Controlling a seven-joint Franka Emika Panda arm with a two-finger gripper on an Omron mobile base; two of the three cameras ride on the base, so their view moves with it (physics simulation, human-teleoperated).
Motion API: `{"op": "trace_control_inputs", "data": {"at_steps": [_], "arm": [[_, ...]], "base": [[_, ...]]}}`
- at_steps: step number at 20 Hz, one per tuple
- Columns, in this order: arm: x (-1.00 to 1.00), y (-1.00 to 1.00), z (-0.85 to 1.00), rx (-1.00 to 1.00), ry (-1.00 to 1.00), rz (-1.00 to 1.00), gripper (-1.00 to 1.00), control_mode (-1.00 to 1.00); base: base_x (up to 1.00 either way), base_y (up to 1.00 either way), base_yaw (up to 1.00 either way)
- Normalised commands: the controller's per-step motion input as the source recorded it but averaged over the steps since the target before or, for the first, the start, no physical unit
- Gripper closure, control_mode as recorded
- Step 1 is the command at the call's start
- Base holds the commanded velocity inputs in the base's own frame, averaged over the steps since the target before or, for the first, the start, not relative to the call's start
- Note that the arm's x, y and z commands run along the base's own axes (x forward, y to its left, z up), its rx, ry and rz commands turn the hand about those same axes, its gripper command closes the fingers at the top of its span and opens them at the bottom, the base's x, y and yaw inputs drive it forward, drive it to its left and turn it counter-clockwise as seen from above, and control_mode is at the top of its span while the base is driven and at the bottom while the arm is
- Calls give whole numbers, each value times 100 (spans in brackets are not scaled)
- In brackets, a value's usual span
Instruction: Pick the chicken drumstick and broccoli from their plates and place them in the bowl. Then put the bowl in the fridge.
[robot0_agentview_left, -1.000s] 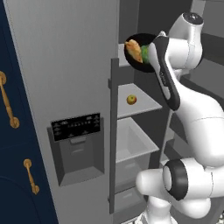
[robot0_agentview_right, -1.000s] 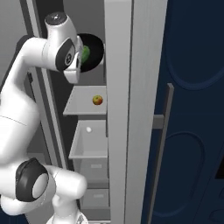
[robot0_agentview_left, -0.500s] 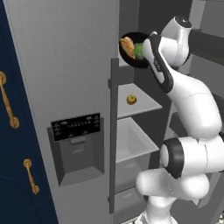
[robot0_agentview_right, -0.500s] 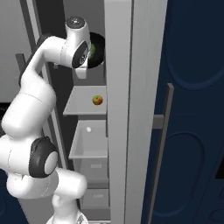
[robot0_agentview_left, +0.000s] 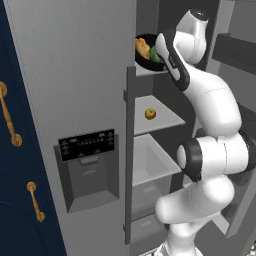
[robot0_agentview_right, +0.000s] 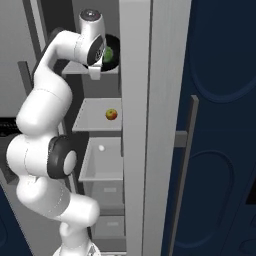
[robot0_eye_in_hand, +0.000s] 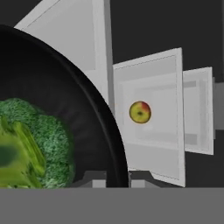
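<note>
Bowl (robot0_agentview_left: 146, 56), glossy black, now farther inside the fridge (robot0_agentview_left: 75, 75) at the arm's 12 o'clock; gripper (robot0_agentview_left: 161, 54) fingers pinch its rim; broccoli (robot0_eye_in_hand: 30, 142) and chicken drumstick (robot0_agentview_left: 142, 47) inside.

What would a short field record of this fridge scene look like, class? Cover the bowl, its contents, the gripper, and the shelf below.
bowl: black bowl, at the fridge's upper shelf
contents: drumstick and broccoli inside
gripper: gripper shut on the bowl's rim
shelf below: an apple on it
fridge door: open
</note>
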Motion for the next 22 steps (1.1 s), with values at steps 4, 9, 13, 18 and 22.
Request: {"op": "trace_control_inputs", "data": {"at_steps": [4, 9, 13, 18, 22], "arm": [[21, 8, 2, 0, 0, 0, 100, -100], [20, 7, -23, 0, 0, 0, 100, -100], [38, 4, -14, 0, 0, 0, 100, -100], [20, 1, -1, 0, 0, 0, -100, -100], [0, 0, 0, 0, 0, 0, -100, -100]], "base": [[0, 0, 0], [0, 0, 0], [0, 0, 0], [0, 0, 0], [0, 0, 0]]}}
